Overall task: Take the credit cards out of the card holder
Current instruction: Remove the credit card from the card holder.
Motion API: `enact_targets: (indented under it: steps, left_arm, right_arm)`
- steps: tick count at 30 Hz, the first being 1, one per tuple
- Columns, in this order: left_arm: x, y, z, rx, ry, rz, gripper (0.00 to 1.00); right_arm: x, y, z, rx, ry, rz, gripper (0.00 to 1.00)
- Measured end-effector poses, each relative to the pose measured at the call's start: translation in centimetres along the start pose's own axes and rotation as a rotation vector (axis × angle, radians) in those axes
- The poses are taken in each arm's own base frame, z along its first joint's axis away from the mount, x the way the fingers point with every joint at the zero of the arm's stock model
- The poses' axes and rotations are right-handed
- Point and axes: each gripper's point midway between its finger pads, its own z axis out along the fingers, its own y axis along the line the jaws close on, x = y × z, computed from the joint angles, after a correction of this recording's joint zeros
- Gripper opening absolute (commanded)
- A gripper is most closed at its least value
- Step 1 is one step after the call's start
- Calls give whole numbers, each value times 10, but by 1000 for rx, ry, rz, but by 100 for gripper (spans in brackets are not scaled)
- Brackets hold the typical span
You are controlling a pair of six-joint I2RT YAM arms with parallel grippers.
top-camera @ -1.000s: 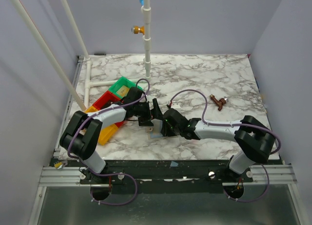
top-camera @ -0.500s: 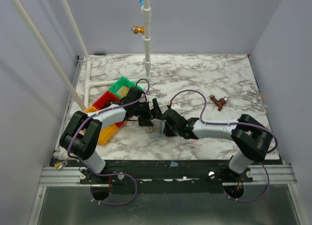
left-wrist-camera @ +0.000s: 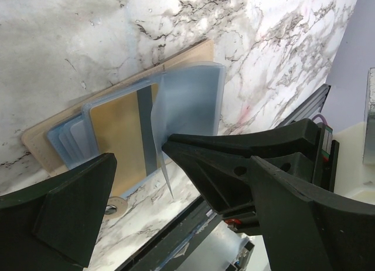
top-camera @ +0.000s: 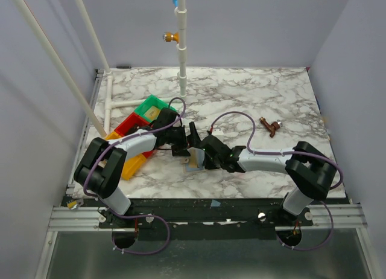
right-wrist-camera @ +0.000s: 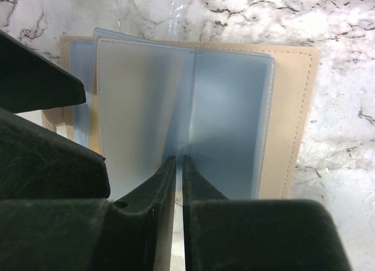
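Note:
The tan card holder [left-wrist-camera: 176, 57] lies open on the marble, its grey-blue plastic sleeves fanned out. A tan-gold credit card [left-wrist-camera: 120, 133] with a grey stripe sits in one sleeve. Another frosted sleeve [left-wrist-camera: 190, 101] stands up from the spine. My right gripper [right-wrist-camera: 179, 165] is shut on that sleeve [right-wrist-camera: 146, 107] at its near edge; I cannot tell whether a card is inside it. My left gripper [left-wrist-camera: 183, 165] is wide open and straddles the holder's near side without holding anything. From above, both grippers [top-camera: 183, 147] [top-camera: 199, 157] meet over the holder [top-camera: 194, 159].
Green [top-camera: 152, 107], red [top-camera: 128, 125] and orange [top-camera: 131, 163] trays lie under and behind the left arm. A small brown object [top-camera: 271, 127] lies at the right. A white pipe post [top-camera: 182, 61] stands at the back. The table's front rail [left-wrist-camera: 176, 247] runs close to the holder.
The right gripper's jaws have come together on the raised sleeve and the arm has edged left. The left gripper has stayed wide open in place.

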Motion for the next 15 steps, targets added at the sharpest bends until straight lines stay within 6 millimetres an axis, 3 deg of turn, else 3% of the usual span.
enact_targets:
  steps: [15]
  left_arm:
    - [-2, -9, 21, 1, 15, -16, 98]
  right_arm:
    - [-5, -5, -8, 23, -15, 12, 16]
